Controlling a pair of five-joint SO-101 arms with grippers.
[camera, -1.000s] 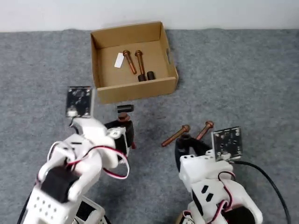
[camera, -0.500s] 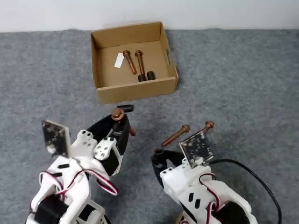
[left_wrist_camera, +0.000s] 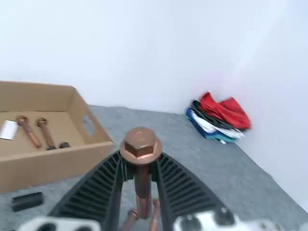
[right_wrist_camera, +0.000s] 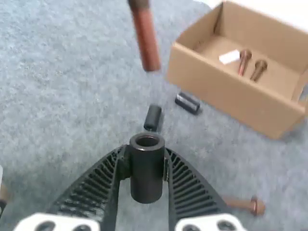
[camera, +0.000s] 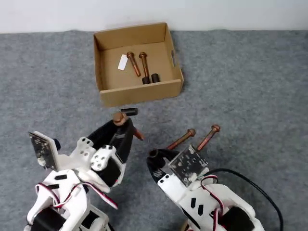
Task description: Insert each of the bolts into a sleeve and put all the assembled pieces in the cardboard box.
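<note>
Copper-coloured hex-head bolt (left_wrist_camera: pixel 140 143) clamped by its shank in the left gripper (left_wrist_camera: pixel 140 162), near the open brown cardboard box (camera: pixel 139 93), while the right gripper (right_wrist_camera: pixel 146 154) nearby is closed on a short black cylindrical sleeve (right_wrist_camera: pixel 146 179) above grey carpet (camera: pixel 250 72).

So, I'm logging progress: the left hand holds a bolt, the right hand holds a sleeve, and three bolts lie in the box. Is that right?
Not quite: the high view shows two bolts in the box, not three. The rest stands: the left hand holds a bolt and the right hand holds a sleeve.
</note>
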